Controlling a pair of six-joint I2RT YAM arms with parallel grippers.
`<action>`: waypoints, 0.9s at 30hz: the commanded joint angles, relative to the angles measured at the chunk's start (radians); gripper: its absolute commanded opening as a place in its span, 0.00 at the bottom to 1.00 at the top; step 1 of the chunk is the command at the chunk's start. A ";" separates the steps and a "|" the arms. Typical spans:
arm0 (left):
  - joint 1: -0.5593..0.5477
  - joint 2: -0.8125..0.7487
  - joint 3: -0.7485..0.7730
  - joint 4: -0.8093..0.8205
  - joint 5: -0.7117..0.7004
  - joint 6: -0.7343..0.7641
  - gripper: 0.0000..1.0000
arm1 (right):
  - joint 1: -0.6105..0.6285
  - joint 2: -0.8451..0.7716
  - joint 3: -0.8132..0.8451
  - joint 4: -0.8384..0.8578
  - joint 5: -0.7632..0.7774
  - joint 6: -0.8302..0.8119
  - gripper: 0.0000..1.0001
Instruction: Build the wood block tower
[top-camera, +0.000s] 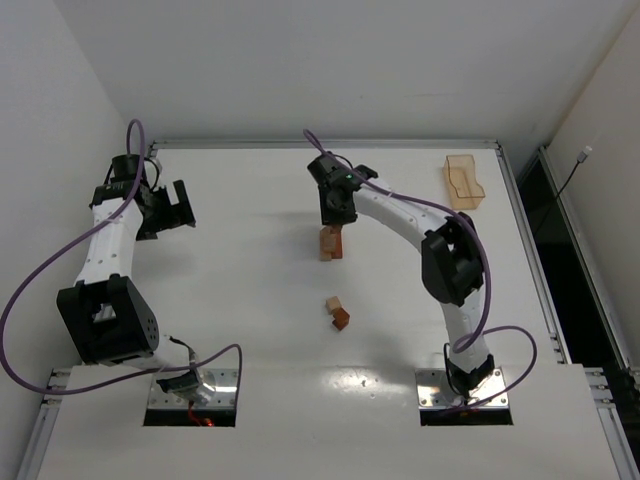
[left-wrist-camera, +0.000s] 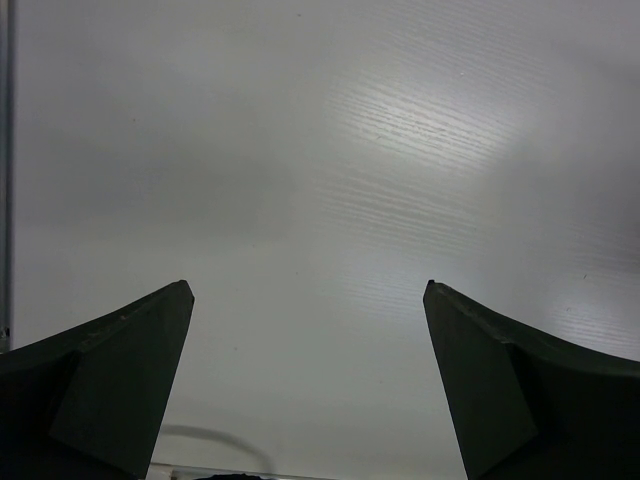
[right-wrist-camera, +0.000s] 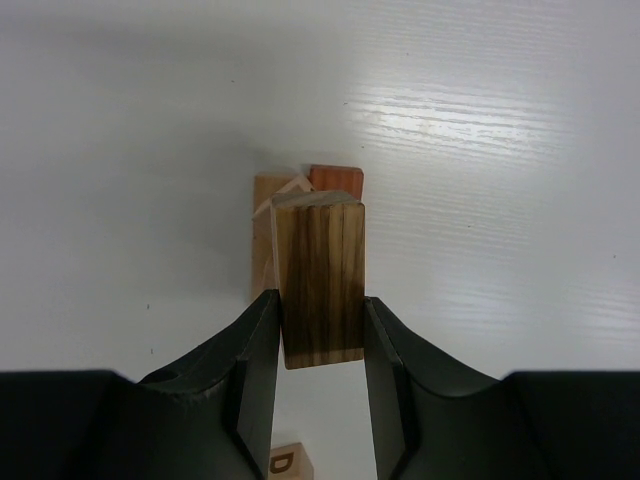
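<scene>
So the right gripper (right-wrist-camera: 320, 300) was clamped on a streaky brown block (right-wrist-camera: 320, 255) at the tower (right-wrist-camera: 334, 180); left gripper (left-wrist-camera: 310, 288) gaped wide, empty.

One overhead, two wrist cams
Overhead sits high behind the arm bases (top-camera: 457, 388), looking down on the whole table (top-camera: 250, 300). Left wrist cam faces bare table up close, past its fingers (left-wrist-camera: 120, 380). Right wrist cam is tight on a striped wood block (right-wrist-camera: 320, 285) and the tower (right-wrist-camera: 265, 235); overhead has that tower upper centre.

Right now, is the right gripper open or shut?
Shut: in the wrist view, the right gripper clamps both sides of a dark striped wood block, by the tower.
</scene>
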 joint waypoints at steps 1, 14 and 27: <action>0.012 -0.022 0.001 0.020 -0.001 0.001 1.00 | 0.017 0.014 0.052 0.021 0.014 -0.003 0.00; 0.012 -0.031 -0.009 0.020 -0.001 -0.008 1.00 | 0.035 0.033 0.052 0.021 0.014 -0.003 0.00; 0.012 -0.031 -0.018 0.029 -0.001 -0.008 1.00 | 0.035 0.051 0.023 0.021 0.014 -0.003 0.00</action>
